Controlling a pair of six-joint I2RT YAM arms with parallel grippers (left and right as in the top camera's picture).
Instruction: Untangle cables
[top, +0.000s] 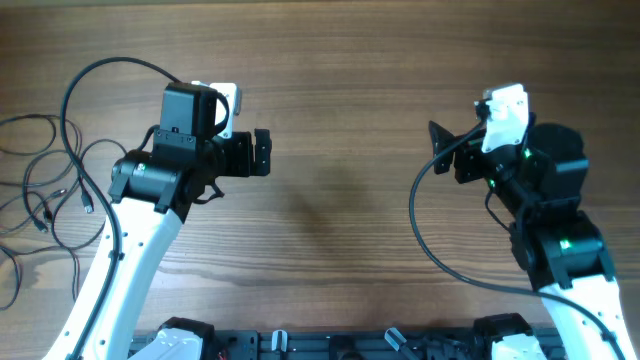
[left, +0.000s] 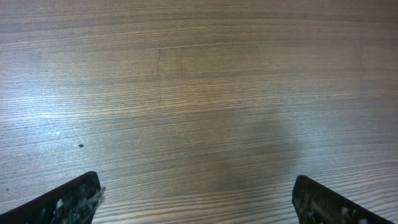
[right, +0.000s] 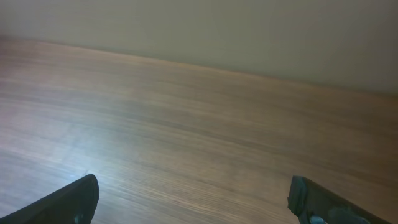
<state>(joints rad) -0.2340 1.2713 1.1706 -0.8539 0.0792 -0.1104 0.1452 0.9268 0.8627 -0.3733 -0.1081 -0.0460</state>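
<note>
A tangle of thin dark cables (top: 45, 195) lies on the wooden table at the far left edge of the overhead view. My left gripper (top: 262, 153) hovers right of them, over bare wood, open and empty; its wrist view shows both fingertips wide apart (left: 196, 199) with only table between. My right gripper (top: 441, 147) is at the right side, also open and empty, fingertips wide apart in its wrist view (right: 193, 199). No cable shows in either wrist view.
Each arm's own thick black cable (top: 425, 230) loops beside it, one by the left arm (top: 100, 70) and one by the right arm. The table's far edge and a pale wall (right: 249, 31) show in the right wrist view.
</note>
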